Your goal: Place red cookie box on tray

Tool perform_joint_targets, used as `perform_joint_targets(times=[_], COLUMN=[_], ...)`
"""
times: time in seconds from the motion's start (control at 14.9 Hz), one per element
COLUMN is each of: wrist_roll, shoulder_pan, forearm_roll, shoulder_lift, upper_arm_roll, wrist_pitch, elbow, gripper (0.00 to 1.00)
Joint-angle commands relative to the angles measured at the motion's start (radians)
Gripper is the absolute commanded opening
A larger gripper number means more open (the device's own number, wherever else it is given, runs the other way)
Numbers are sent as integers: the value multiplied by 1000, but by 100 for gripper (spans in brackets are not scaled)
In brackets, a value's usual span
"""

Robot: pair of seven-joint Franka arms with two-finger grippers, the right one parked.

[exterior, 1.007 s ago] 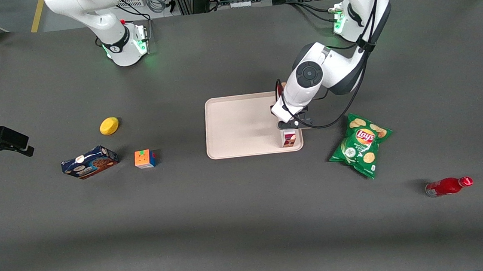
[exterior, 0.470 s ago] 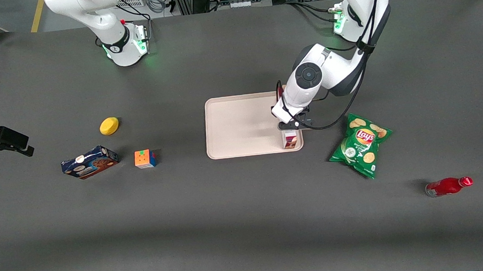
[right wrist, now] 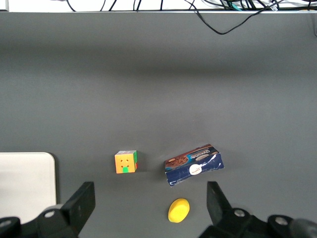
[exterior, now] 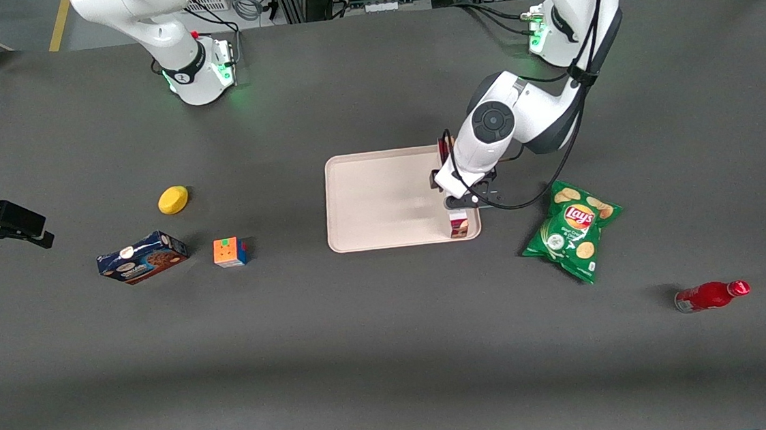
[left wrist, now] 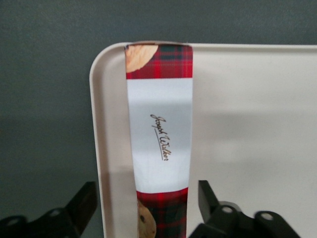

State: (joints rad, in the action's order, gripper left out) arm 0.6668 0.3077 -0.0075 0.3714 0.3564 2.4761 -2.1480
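Note:
The red cookie box is a long dark-red plaid carton with a white label. It lies flat in the pale pink-beige tray, along the tray's rim toward the working arm's end. In the front view only its end nearer the camera shows below the wrist, inside the tray. My left gripper hangs straight above the box. In the left wrist view the gripper is open, its black fingers straddle the box, and there is a gap on each side.
A green chips bag lies beside the tray toward the working arm's end, and a red bottle lies farther out, nearer the camera. Toward the parked arm's end are a colour cube, a dark blue cookie box and a yellow object.
The wrist has shifted slightly toward the camera. The box end below it now looks smaller and lower, resting in the tray.

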Motion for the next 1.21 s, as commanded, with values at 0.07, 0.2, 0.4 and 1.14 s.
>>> perform_joint_targets(times=[0.07,0.2,0.4,1.14], wrist_roll=[19,-39,-185,-530], shoulder_pan=[2,-5,-45,-150], forearm_roll=[9,6,3,12], shoulder_lift=[-83,-110,-192,-431], upper_arm_roll=[-14,-39,-102,-388], wrist_pitch=[-176,-343,-466,-810], elbow=[84,192,241,424], gripper=[100,100,100,99])
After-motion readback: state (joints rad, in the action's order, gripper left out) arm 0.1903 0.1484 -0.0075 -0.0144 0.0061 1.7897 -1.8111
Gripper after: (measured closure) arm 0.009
